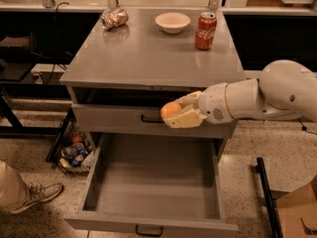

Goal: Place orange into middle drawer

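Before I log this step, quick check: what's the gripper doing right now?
Gripper: shut on the orange, above the open drawer, level with the upper drawer front.

Crushed can, white bowl, red Coca-Cola can, sneaker

Coca-Cola is showing on the red can; the pincer is gripping the orange above the middle drawer.

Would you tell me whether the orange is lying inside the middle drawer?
No, the gripper holds the orange up above the open middle drawer.
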